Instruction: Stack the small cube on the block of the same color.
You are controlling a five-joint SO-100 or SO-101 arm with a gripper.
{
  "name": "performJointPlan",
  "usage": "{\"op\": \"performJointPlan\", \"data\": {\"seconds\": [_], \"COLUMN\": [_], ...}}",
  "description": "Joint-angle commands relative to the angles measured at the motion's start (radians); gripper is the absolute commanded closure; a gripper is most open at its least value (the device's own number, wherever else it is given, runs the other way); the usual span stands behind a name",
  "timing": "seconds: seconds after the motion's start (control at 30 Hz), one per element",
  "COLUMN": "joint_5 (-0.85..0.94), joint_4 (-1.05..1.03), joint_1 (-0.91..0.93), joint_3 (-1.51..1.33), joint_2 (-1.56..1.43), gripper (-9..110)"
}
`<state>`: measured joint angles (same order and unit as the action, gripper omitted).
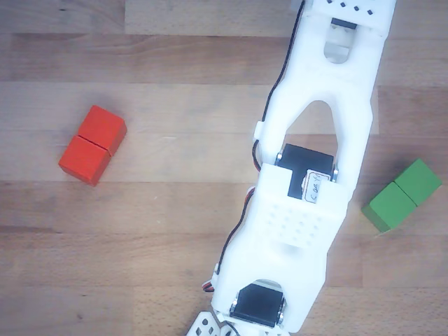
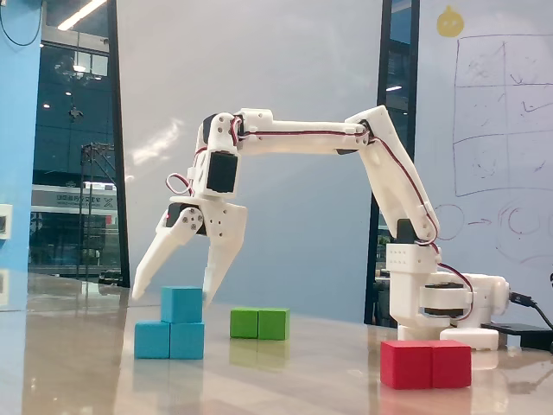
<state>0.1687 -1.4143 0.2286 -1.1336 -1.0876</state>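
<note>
fixed view: small cube (image 2: 181, 304) rests atop the blue block (image 2: 169, 340) toward the tabletop's (image 2: 311, 372) left edge; pincer (image 2: 173, 288) released, straddling it. likely light, rigid, smooth; grip opposite flat faces.

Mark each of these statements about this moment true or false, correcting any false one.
1. The small cube sits on top of the light-blue block. True.
2. The gripper is shut on the small cube. False: in the fixed view its fingers are spread wide, one tip to the cube's left and one near its upper right corner.
3. The green block carries a cube. False: nothing is on it.
4. The red block lies flat on the wooden table. True.
5. In the other view, the red block and green block lie on the same side of the arm. False: red is left of it, green right.
</note>
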Motion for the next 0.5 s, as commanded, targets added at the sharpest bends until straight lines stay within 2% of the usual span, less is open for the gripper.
{"op": "performJointPlan", "data": {"seconds": [0.0,0.47], "joint_5": [-0.003,-0.002], "joint_4": [0.018,0.012], "joint_1": [0.011,0.304], "joint_3": [0.086,0.132], "joint_2": [-0.038,-0.114], "gripper": [67,68]}}
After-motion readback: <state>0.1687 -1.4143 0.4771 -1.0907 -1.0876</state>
